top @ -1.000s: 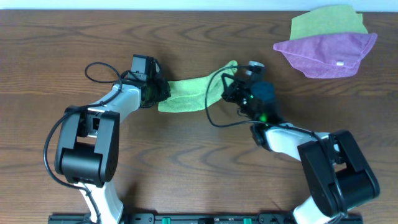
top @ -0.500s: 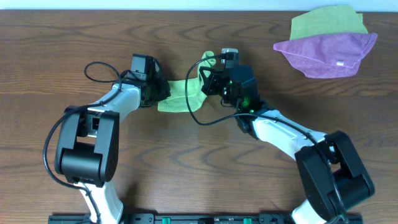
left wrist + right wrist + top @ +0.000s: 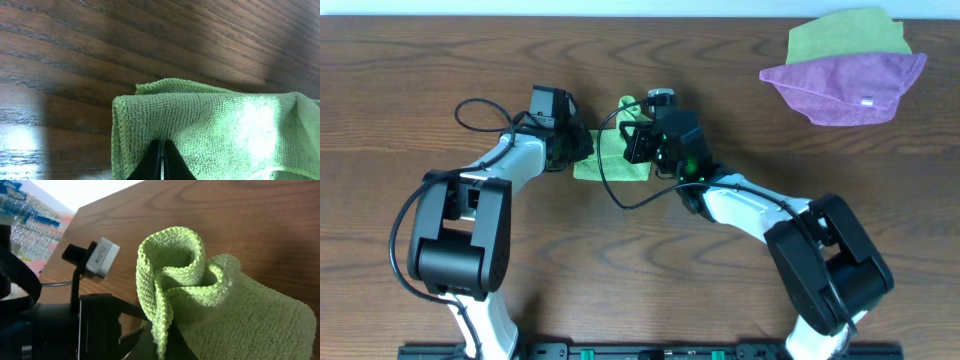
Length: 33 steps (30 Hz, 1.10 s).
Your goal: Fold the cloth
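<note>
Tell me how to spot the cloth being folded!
On the wooden table, look at the middle. The small light-green cloth there is pinched by the left end effector and right end effector. The other cloths lie untouched in a far corner.

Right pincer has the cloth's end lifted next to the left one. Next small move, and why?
Probably ease the right pincer slightly left and down, laying its end over the edge that the left pincer grips flat. The lifted end of the green cloth is curled in the air, not yet stacked on that edge, so the fold isn't closed.
</note>
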Motion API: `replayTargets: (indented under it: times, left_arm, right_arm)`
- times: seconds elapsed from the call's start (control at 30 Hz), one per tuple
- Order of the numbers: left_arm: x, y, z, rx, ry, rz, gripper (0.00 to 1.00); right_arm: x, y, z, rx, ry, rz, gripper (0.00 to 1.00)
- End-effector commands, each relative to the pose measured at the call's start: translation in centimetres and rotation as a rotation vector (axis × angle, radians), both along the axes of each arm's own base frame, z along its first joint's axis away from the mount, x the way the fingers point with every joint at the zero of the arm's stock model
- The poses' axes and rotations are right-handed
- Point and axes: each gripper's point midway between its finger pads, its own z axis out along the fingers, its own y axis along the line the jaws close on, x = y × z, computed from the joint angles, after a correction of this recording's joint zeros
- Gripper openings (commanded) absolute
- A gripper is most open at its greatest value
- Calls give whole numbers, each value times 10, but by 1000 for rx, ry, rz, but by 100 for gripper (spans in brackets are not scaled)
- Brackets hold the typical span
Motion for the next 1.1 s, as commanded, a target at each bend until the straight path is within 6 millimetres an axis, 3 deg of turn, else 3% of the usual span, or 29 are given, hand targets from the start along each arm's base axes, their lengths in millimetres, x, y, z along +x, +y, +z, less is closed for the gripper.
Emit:
replayTargets:
  times: [0.0,0.37,0.6,1.07]
  left_arm:
    - [10,4,10,-8,-25,8,5]
    - [7,1,11,-32,-12,-10,6]
    - [7,3,19,6,1,-54,6]
    - [38,52,60,40,-30,-1,5]
  right_arm:
    - [-2,14,7,-2,-27,34,1]
    - [-7,42,-9,-30,-26,111,1]
    - [-8,46,-12,-50,-31,129,2]
    - [-13,52,-17,-72,-43,154,3]
